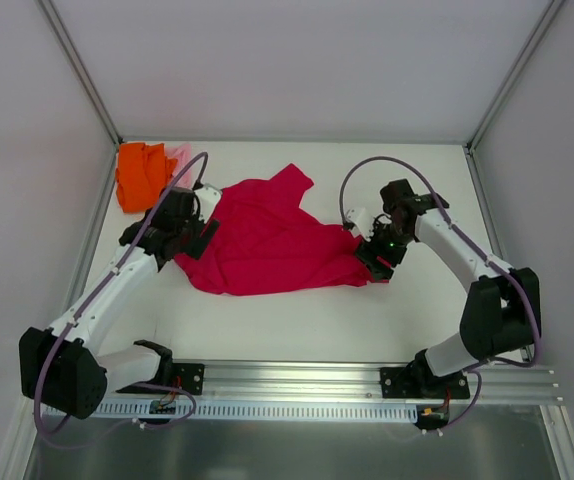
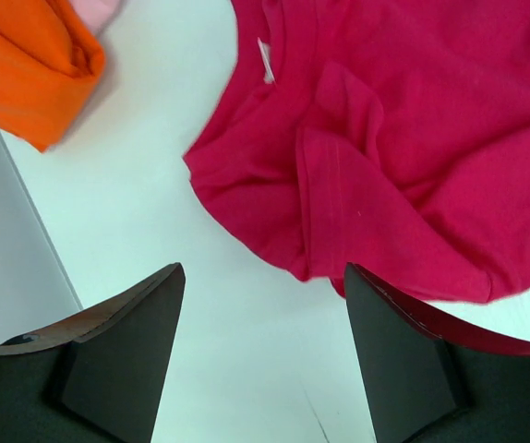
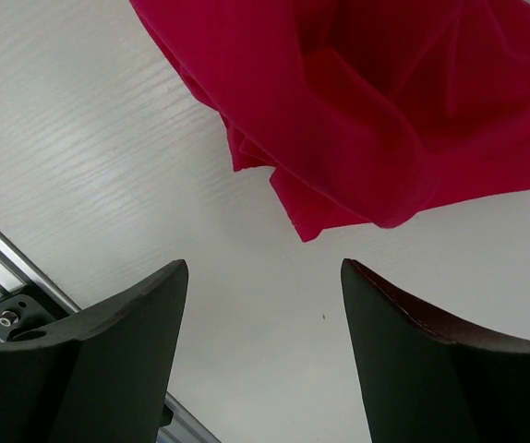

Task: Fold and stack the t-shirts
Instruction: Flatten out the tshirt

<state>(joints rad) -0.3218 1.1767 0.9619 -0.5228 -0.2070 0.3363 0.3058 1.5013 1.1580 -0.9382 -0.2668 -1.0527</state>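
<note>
The crimson-red t-shirt (image 1: 272,240) lies crumpled and spread in the middle of the table. It fills the upper right of the left wrist view (image 2: 403,157) and the top of the right wrist view (image 3: 376,111). The orange t-shirt (image 1: 139,175) lies bunched at the back left, also in the left wrist view (image 2: 25,69). A bit of the pale pink t-shirt (image 1: 179,156) shows beside it. My left gripper (image 2: 263,277) is open and empty at the red shirt's left edge. My right gripper (image 3: 263,272) is open and empty just off the shirt's right corner.
White walls enclose the table on the left (image 1: 27,180), back and right. A metal rail (image 1: 297,385) runs along the near edge, its end also in the right wrist view (image 3: 6,314). Bare table (image 1: 297,320) lies in front of the red shirt.
</note>
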